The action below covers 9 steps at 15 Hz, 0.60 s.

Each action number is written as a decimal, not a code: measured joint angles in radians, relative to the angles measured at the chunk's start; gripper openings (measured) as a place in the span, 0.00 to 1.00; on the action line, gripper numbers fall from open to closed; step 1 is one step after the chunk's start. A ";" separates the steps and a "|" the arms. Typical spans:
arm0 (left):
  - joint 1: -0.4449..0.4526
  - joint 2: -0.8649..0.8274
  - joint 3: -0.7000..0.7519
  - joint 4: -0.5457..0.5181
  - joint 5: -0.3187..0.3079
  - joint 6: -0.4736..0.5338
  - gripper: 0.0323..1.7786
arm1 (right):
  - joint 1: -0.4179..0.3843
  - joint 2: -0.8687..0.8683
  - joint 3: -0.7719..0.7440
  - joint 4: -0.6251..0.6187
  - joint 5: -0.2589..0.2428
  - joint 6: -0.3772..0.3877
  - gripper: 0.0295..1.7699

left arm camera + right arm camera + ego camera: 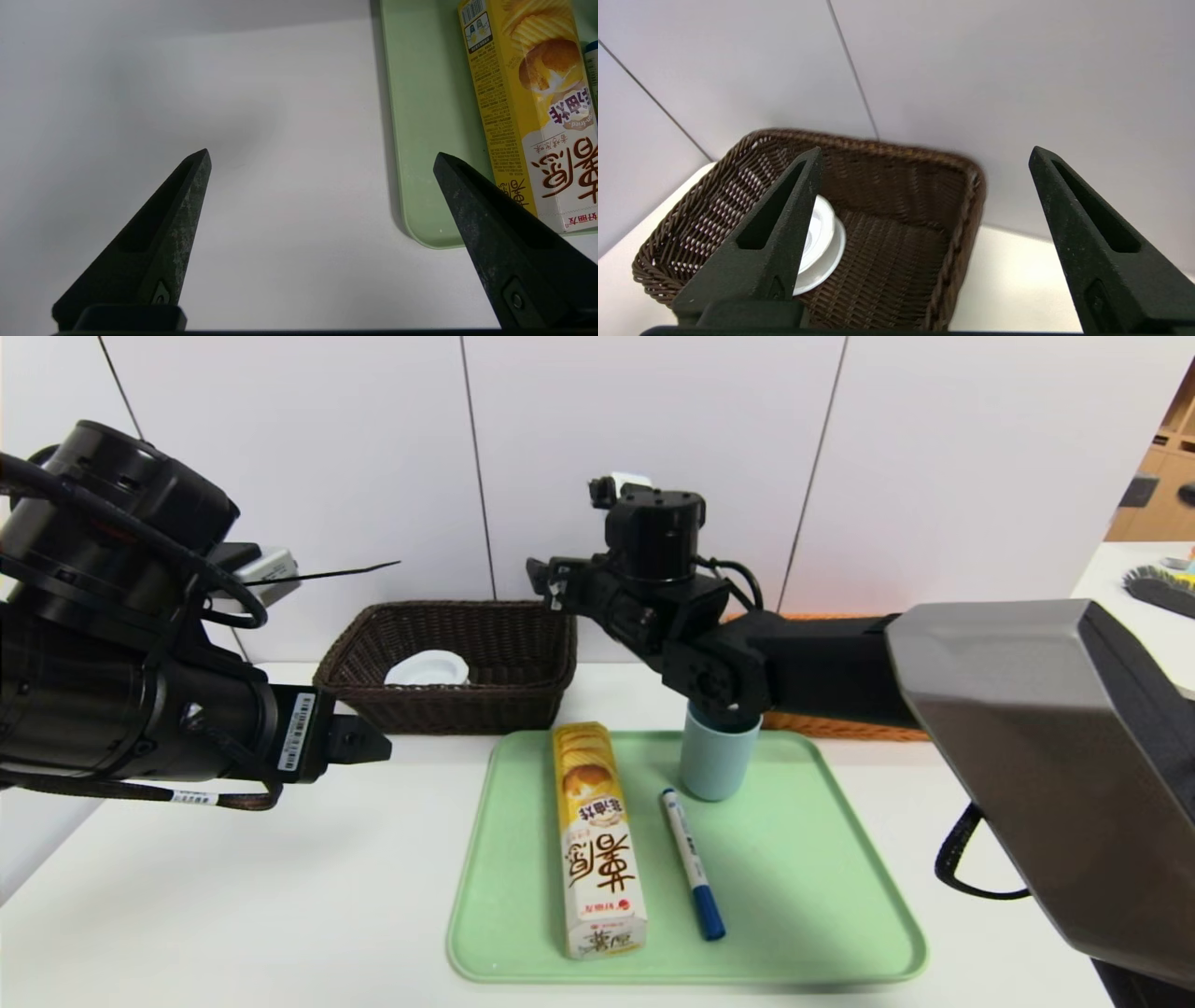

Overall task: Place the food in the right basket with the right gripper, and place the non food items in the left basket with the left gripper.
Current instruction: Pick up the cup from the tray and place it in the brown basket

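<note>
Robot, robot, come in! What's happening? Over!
Both grippers open, empty: right gripper above dark basket, left gripper parked. White dish inside. Chip carton on tray.

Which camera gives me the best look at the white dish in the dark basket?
The right wrist view: it looks down into the dark basket, showing the dish on its floor, partly behind a finger. The head view shows only its top over the rim. The left wrist view misses it.

left basket [448, 667]: dark brown woven wicker, rough
tray [822, 896]: pale green plastic, smooth, matt
carton [597, 840]: printed card, slightly glossy
cup [717, 761]: dusty-blue plastic, matt
table [233, 896]: white, smooth
</note>
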 joint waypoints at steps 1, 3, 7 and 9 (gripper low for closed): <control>0.000 -0.001 -0.002 0.000 0.000 0.001 0.95 | 0.002 -0.035 0.003 0.014 -0.002 -0.023 0.88; -0.001 -0.007 -0.013 -0.001 -0.002 0.006 0.95 | 0.006 -0.117 0.006 0.082 -0.009 -0.038 0.90; -0.065 -0.022 -0.004 0.007 0.021 0.003 0.95 | 0.005 -0.324 0.012 0.375 -0.079 -0.047 0.93; -0.122 -0.017 -0.041 0.002 0.042 0.000 0.95 | 0.003 -0.433 0.022 0.545 -0.100 -0.044 0.93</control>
